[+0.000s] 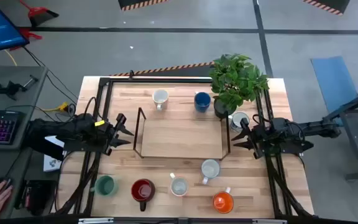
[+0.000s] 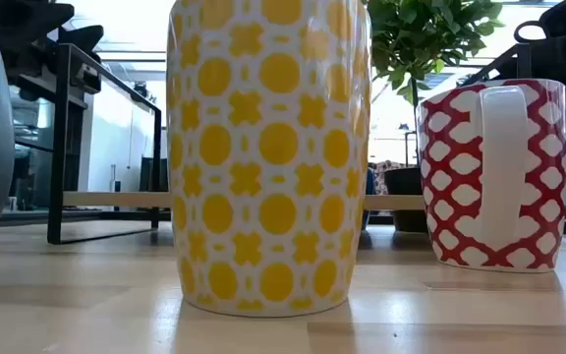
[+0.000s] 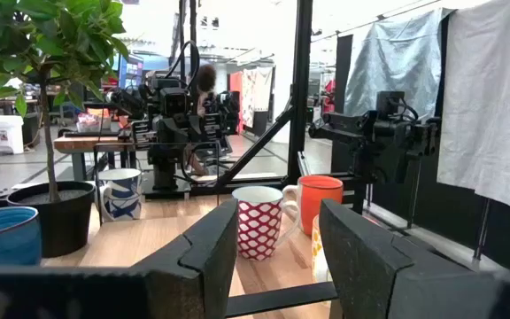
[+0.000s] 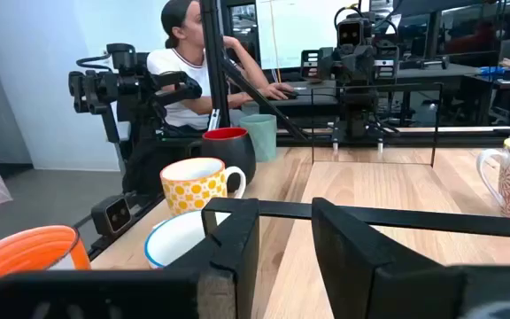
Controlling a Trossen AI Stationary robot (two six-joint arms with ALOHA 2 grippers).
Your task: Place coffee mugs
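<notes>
Mugs (image 1: 178,185) stand along the table's edges, well apart from left claw (image 1: 124,130) but with one near right claw (image 1: 241,137), both claws parted and empty

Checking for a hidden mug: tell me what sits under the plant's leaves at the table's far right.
Under the plant, a dark pot and a blue-patterned white mug beside it show. Leaves cover most of the pot; anything else beneath cannot be seen.

Wooden desk (image 1: 166,134) carries eight coffee mugs (image 1: 161,98), a potted plant (image 1: 236,82) and a dark wire frame (image 1: 182,132) — all upright.
</notes>
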